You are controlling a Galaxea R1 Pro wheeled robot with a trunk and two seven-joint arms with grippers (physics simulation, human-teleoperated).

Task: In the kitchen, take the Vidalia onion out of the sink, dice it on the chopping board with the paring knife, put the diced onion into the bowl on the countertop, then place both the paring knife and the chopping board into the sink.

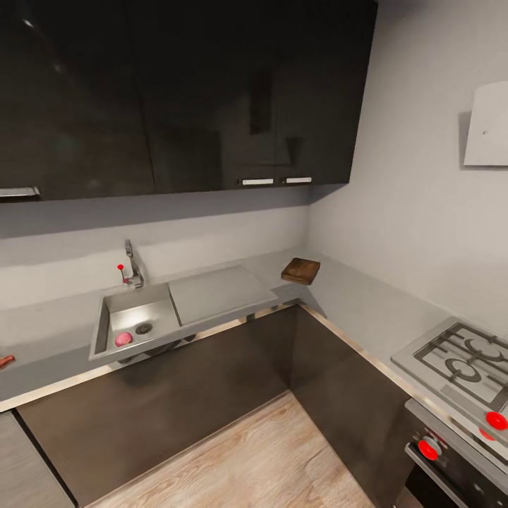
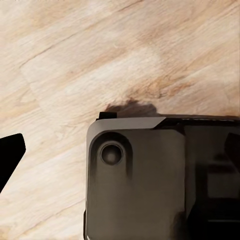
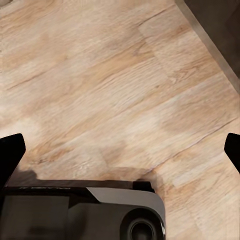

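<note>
The steel sink (image 1: 164,302) with its drainboard and chrome tap (image 1: 132,268) is set in the grey countertop (image 1: 56,321). A pinkish-red round onion (image 1: 123,339) lies in the basin beside the drain. The dark brown chopping board (image 1: 301,270) rests on the countertop in the corner, right of the drainboard. A small reddish piece (image 1: 5,361) cut off by the picture's left edge looks like the paring knife's handle. The bowl is out of view. My left gripper (image 2: 120,150) and right gripper (image 3: 120,152) hang open over the wooden floor, nothing between their fingers.
Dark upper cabinets (image 1: 183,92) hang over the counter and dark cabinet fronts (image 1: 176,395) stand below it. A gas hob (image 1: 462,360) with red knobs is at the right. Wooden floor (image 1: 261,466) lies in front. The robot's grey base (image 2: 160,180) shows below both grippers.
</note>
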